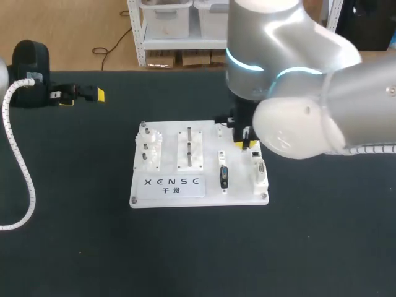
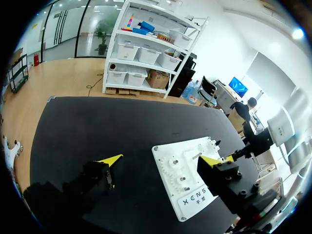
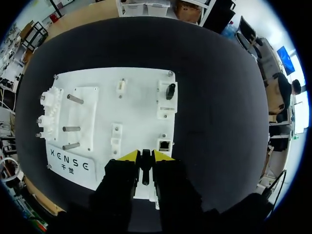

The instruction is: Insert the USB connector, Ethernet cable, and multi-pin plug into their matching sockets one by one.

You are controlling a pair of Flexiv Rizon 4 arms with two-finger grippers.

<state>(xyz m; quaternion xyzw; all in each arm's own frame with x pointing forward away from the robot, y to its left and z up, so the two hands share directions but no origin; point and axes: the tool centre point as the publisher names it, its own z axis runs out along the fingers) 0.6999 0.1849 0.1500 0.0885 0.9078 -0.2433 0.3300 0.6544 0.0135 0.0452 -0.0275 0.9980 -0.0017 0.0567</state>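
Your right hand (image 3: 146, 156) is clenched on a slim black connector (image 3: 145, 170), gripped between its two yellow tips above the edge of the white socket board (image 3: 141, 112). The Ethernet socket (image 3: 165, 145) lies just ahead of that hand and a little to one side, and farther ahead a black plug (image 3: 170, 90) sits in its own white socket block. Your left hand (image 2: 161, 159) is released and empty, well apart from the board over the black bench (image 2: 87, 126).

Black table (image 1: 74, 247). White gear block (image 1: 149, 151) stands just beside white peg block (image 1: 190, 148) carrying three metal pegs.
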